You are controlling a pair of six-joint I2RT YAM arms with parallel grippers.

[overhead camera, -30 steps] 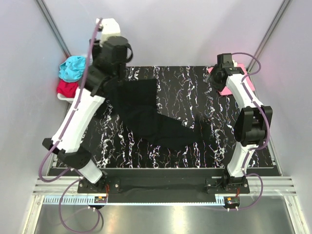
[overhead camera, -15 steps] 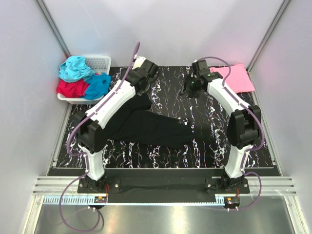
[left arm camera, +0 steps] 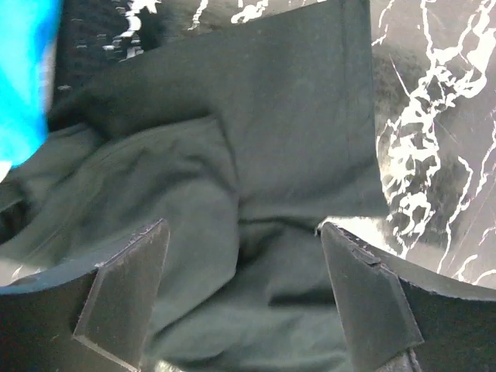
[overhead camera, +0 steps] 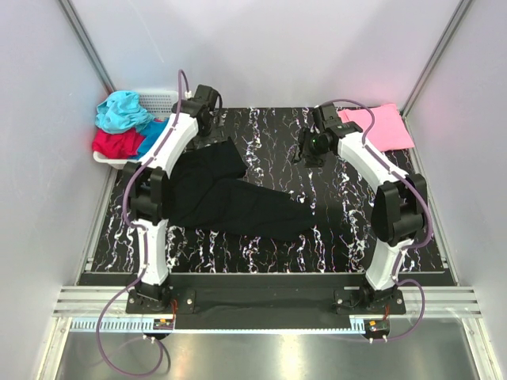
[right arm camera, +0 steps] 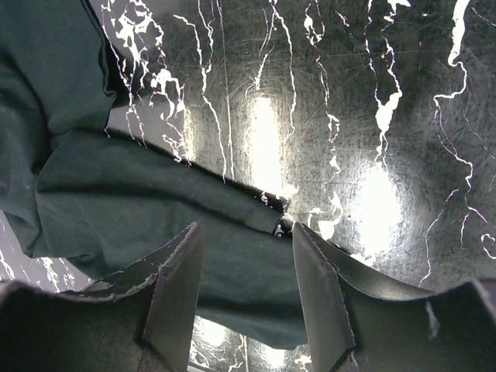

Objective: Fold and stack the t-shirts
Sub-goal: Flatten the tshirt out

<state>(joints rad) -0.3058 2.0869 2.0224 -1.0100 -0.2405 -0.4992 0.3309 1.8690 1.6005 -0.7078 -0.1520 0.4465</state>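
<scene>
Left claw [left arm camera: 242,232], right claw [right arm camera: 246,231] gape empty; pink t-shirt [overhead camera: 382,127], seemingly folded, shows only overhead.

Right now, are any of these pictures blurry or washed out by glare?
Right wrist view: white glare patches on the glossy table; the black t-shirt reads clearly. Left wrist view: the blue t-shirt at the left edge is blurred, out of focus. Top view: even light, sharp.
</scene>
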